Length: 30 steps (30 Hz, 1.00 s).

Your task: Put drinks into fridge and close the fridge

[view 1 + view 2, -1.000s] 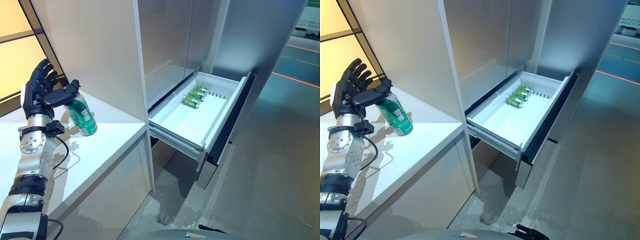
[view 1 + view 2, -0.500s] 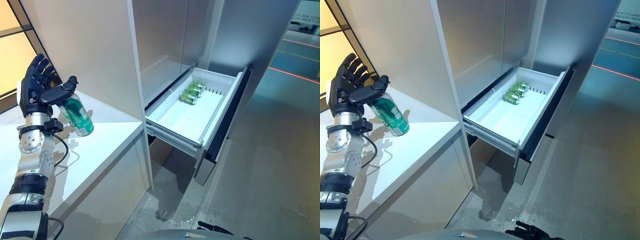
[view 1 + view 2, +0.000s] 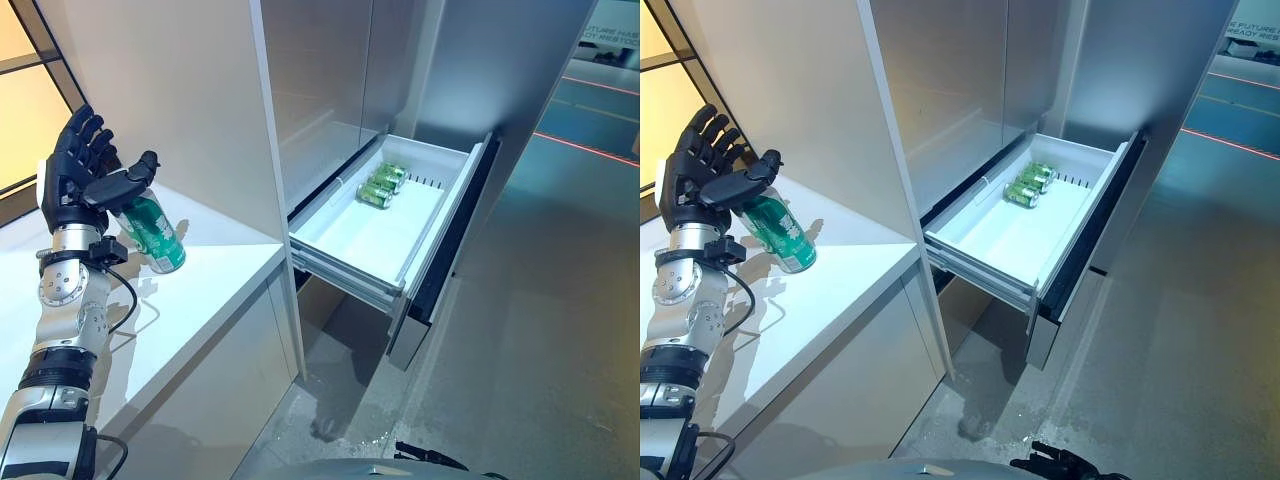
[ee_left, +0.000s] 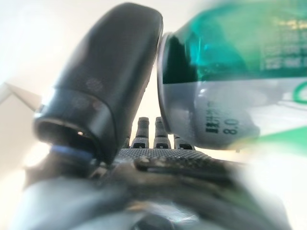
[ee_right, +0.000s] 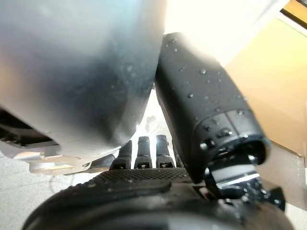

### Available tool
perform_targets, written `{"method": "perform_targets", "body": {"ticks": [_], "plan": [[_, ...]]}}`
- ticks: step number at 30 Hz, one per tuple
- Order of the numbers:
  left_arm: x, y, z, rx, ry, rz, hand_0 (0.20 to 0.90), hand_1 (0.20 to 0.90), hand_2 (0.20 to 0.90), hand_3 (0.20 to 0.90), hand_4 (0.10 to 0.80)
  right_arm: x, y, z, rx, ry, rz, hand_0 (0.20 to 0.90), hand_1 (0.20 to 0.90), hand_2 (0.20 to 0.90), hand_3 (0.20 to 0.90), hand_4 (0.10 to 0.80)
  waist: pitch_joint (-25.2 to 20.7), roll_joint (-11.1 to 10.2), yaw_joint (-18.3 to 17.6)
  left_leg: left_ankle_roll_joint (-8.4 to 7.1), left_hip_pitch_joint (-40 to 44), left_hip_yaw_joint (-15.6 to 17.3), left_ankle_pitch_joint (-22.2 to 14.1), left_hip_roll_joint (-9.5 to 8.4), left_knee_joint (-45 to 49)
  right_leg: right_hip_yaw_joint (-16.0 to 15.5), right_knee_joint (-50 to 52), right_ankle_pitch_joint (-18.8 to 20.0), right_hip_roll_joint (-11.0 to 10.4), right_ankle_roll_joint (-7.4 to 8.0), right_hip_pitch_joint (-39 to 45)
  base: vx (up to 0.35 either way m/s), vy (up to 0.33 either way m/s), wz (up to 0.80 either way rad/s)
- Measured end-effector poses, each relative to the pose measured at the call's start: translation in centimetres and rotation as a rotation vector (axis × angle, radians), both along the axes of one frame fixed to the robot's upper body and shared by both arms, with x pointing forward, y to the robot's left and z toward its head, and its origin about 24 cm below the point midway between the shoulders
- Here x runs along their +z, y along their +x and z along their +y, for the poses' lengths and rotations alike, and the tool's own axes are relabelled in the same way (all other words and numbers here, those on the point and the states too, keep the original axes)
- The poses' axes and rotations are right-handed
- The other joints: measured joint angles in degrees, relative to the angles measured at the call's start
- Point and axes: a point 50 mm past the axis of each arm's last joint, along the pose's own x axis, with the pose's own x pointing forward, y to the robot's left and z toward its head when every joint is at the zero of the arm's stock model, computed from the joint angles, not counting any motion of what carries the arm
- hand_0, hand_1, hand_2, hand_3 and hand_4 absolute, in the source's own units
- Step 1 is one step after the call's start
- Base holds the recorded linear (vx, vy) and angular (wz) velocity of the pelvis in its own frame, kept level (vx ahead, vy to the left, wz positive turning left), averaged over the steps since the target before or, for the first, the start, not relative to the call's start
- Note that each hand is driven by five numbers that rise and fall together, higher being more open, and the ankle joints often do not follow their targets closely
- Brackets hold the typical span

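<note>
A green drink can [image 3: 156, 234] stands upright on the white counter [image 3: 215, 290], its top toward my left hand [image 3: 75, 185]. That hand is open, fingers straight and spread upward, and its thumb [image 4: 103, 91] rests against the can [image 4: 230, 81] near the top. The fridge's white drawer [image 3: 345, 272] stands pulled out at the right, with three green cans [image 3: 382, 186] lying at its far end. My right hand [image 5: 144, 196] shows in its own wrist view and at the bottom edge of the head views, fingers relaxed and holding nothing, next to a grey rounded bulk.
A tall white panel [image 3: 190, 90] rises behind the counter and divides it from the steel fridge front [image 3: 330, 80]. The drawer's dark front [image 3: 445, 270] juts out over the grey floor [image 3: 530, 360]. A window [image 3: 30, 110] lies at the far left.
The whole picture has shifted a little, so the camera moved. My left thumb sits slightly higher over the can's top; the can stays upright on the counter.
</note>
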Motion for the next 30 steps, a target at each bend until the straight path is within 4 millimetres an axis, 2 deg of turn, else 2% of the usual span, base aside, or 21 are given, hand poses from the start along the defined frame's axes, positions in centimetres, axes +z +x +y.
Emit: {"method": "perform_targets", "body": {"ticks": [9, 19, 30], "plan": [[-0.5, 0.2, -0.5, -0.008, 0.004, 0.009, 0.900, 0.900, 0.900, 0.900, 0.800, 0.0, 0.0, 0.0, 0.000, -0.001, 0.000, 0.900, 0.900, 0.900, 0.900, 0.800, 0.2, 0.0, 0.5, -0.01, 0.0, -0.4, 0.0, -0.04, 0.0, -0.4, -0.1, 0.0, 0.0, 0.00, 0.2, -0.007, 0.001, 0.01], [-1.2, 0.4, -1.9, -0.039, -0.002, 0.003, 0.900, 0.900, 0.900, 0.900, 0.800, 0.0, -0.2, -0.1, 0.002, -0.005, 0.005, 0.900, 0.900, 0.900, 0.900, 0.800, 0.3, 0.2, 1.5, -0.02, 0.0, -1.0, 0.0, -0.11, 0.0, -1.2, -0.3, 0.0, 0.0, 0.00, 0.6, -0.009, -0.001, 0.03], [-1.5, 0.0, -1.9, -0.035, -0.001, -0.007, 0.900, 0.900, 0.900, 0.900, 0.800, 0.0, -0.2, -0.1, 0.016, -0.009, 0.010, 0.900, 0.900, 0.900, 0.900, 0.800, 0.3, 0.2, 1.9, -0.05, 0.0, -1.4, 0.1, -0.15, 0.0, -1.6, -0.5, 0.0, 0.0, 0.00, 0.9, 0.000, 0.000, 0.00]]}}
